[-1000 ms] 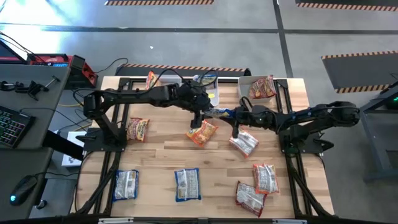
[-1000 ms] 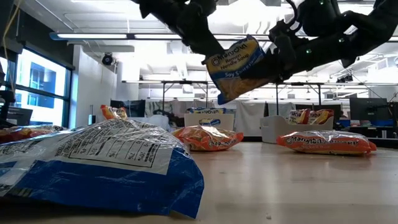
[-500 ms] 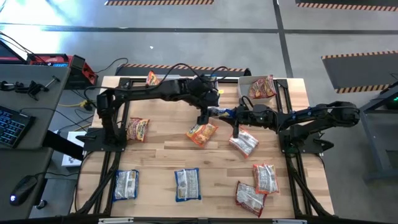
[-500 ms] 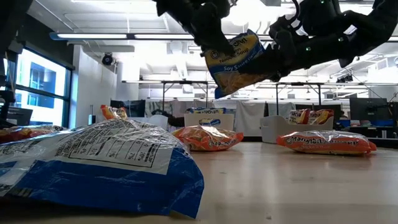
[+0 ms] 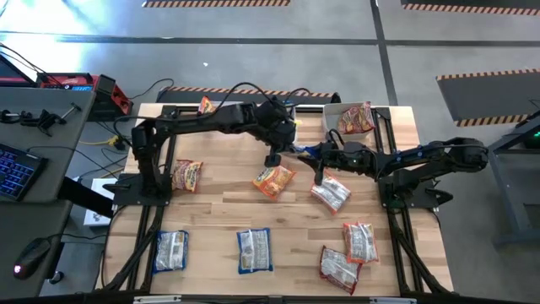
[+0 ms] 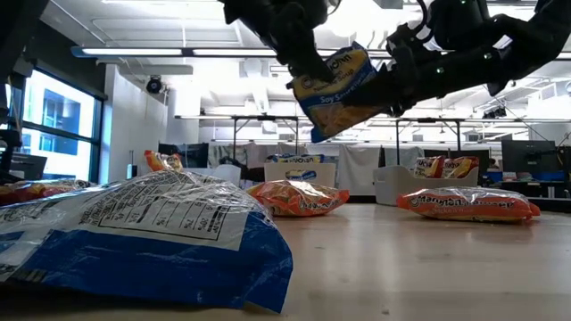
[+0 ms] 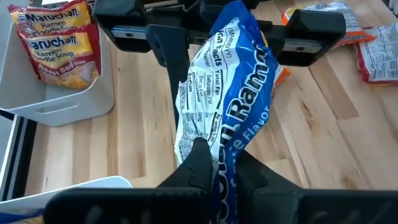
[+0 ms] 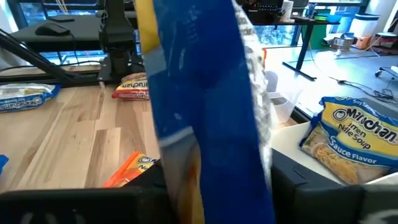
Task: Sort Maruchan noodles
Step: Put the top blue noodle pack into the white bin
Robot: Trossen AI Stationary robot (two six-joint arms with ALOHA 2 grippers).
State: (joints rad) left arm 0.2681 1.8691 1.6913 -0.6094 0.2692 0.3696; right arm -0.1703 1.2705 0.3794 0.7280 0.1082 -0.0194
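Note:
A blue Maruchan noodle packet (image 5: 297, 152) hangs in the air over the middle of the table, above an orange packet (image 5: 273, 179) that lies flat on the wood. My left gripper (image 7: 222, 160) reaches in from the far left, slanting down, and is shut on the blue packet's left end. My right gripper (image 5: 318, 159) comes in level from the right. Its fingers (image 7: 311, 31) stand on either side of the packet's other end, and a little wood shows between one finger and the wrapper. My left gripper pinches the blue packet's end (image 7: 225, 182) between its two fingers, which slant down from the table's far left. The packet stretches away from them, crumpled and tilted, clear of the table. My right gripper stands around the packet's opposite end (image 7: 239, 25); I cannot tell whether a finger touches it.
A white bin (image 5: 336, 111) at the far right holds two red-and-yellow packets. A white bin (image 5: 287, 127) sits at the far middle. Orange packets (image 5: 187, 175) lie at the left, blue-and-white ones (image 5: 254, 250) near the front edge, pink ones (image 5: 360, 241) at the right.
My left gripper has moved a little toward the table's right and far side, up to the blue packet's left end, and has shut on it. The packet has stayed aloft in the same place, its upper end tipped slightly.

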